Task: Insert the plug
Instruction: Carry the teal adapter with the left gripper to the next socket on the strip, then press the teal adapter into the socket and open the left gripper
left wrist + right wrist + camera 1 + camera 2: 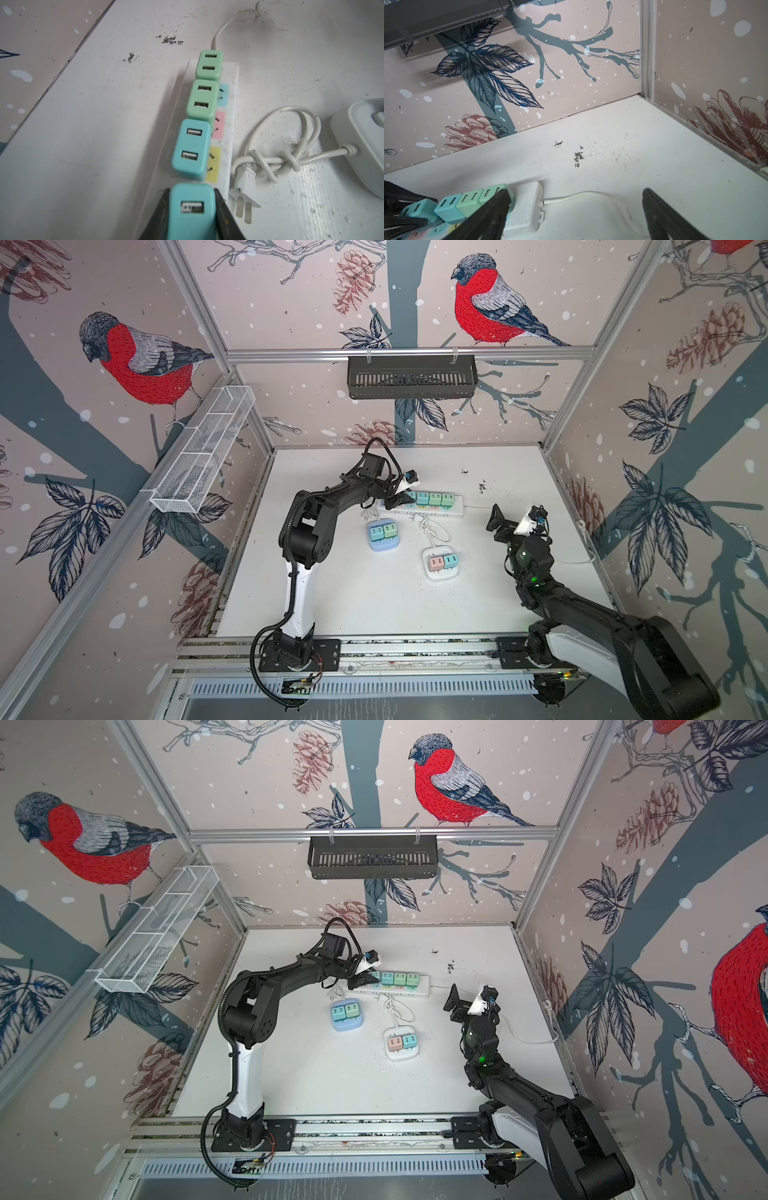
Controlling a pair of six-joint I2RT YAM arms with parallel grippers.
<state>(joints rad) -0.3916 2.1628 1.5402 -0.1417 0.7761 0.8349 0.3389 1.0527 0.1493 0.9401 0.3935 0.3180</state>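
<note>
Snugly inside the gripping left pincer (pixel 191 193), the blue plug (pixel 190 214); right pincer (pixel 576 194) agape.

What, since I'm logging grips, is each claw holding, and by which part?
The left claw grips a blue charger by its two opposite sides; the right claw is open, holding nothing.

Plug (pixel 190 209) teal; strip (pixel 232 83) white, pastel sockets (pixel 219 124); walls (pixel 291 302) bird-print.
</note>
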